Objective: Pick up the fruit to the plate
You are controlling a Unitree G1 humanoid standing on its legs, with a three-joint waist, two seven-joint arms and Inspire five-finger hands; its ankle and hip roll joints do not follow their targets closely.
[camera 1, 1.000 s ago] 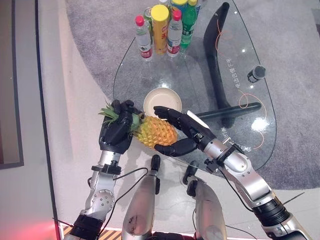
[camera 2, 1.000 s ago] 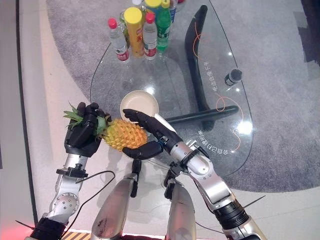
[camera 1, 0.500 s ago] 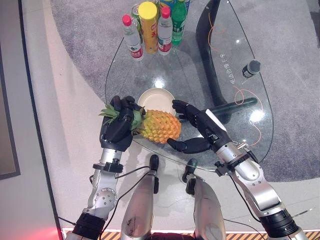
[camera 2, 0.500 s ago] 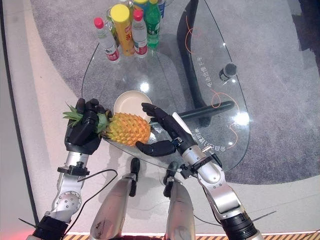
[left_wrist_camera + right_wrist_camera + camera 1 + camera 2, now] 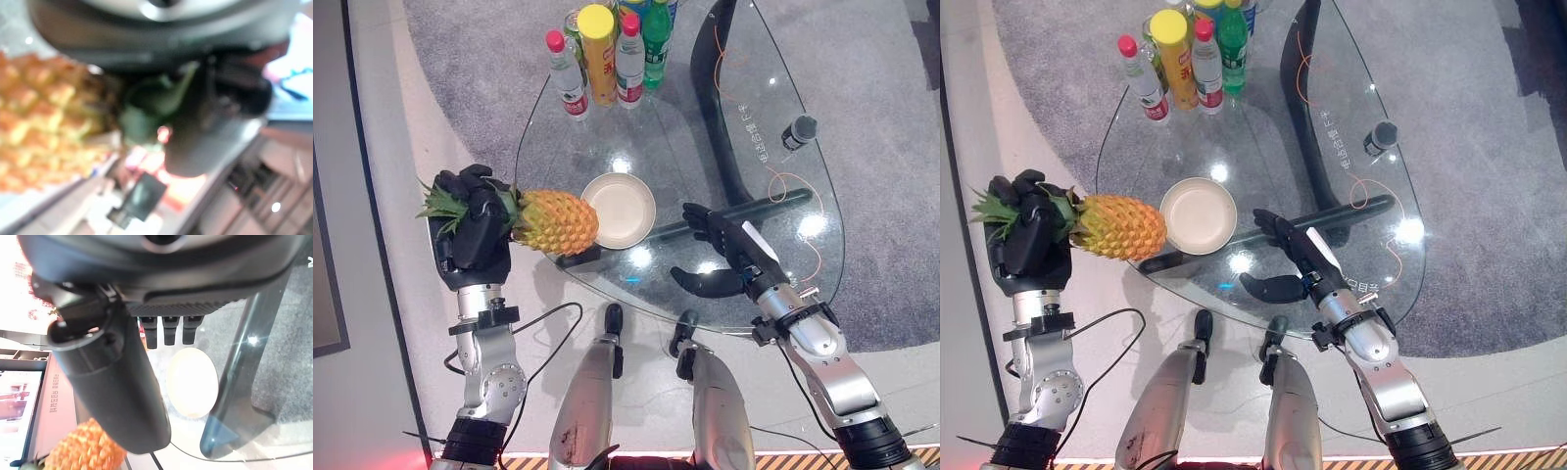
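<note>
Setting reads as a lounge or showroom-type interior. A rounded glass table (image 5: 773, 225) on a dark curved base (image 5: 734, 108) stands on grey carpet (image 5: 891, 147) bordered by pale smooth flooring (image 5: 401, 147). Drink bottles (image 5: 607, 54) are grouped at the table's far end.

pineapple (image 5: 554, 221) is held up in the left hand, left of the plate (image 5: 619, 210) on the table (image 5: 685, 147); bottles (image 5: 607, 54) stand behind.

Orange-yellow pineapple (image 5: 555, 221); cream plate (image 5: 619, 211)
</note>
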